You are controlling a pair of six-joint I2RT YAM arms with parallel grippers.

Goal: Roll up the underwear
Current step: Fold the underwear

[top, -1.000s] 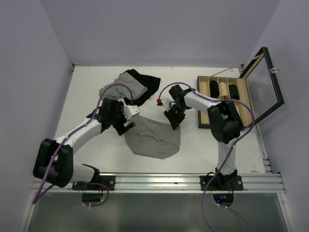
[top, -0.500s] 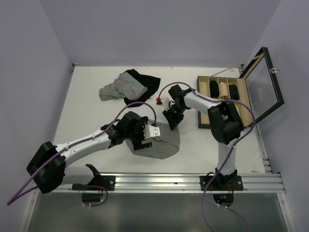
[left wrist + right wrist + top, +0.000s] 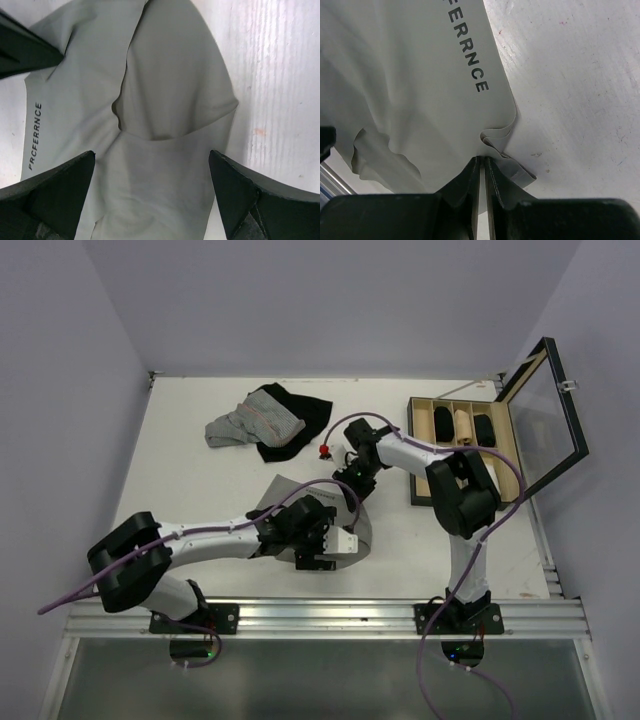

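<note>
- Location: the underwear (image 3: 287,492) lies on the table (image 3: 190,480), in the middle and close to my bases. It is well apart from the pinstriped garment (image 3: 243,424) and the black garment (image 3: 300,415) on the far side.
- Condition: the cloth is mostly flat, with one flap folded over itself and a crease across the middle. No roll is formed yet.
- Right claw (image 3: 481,161): fingers together, clamped on a bunched bit of the waistband edge just past the lettering (image 3: 470,65). The pinch appears to take more than one layer.
- Left claw (image 3: 151,155): fingers wide apart over the near part of the cloth, holding nothing. I cannot tell whether the tips touch the fabric.
- Step in hand, as I judge it: getting hold of the near edge to start the first turn.
- Recommendation: I should lower the left claw so both fingers straddle the folded edge, then close on every layer, not only the top flap.
- Recommendation: I should use the right claw as an anchor with the waistband taut, so the cloth does not drag across the table.
- Risk: if the crease is left in, the roll is likely to come out lopsided or loose.
</note>
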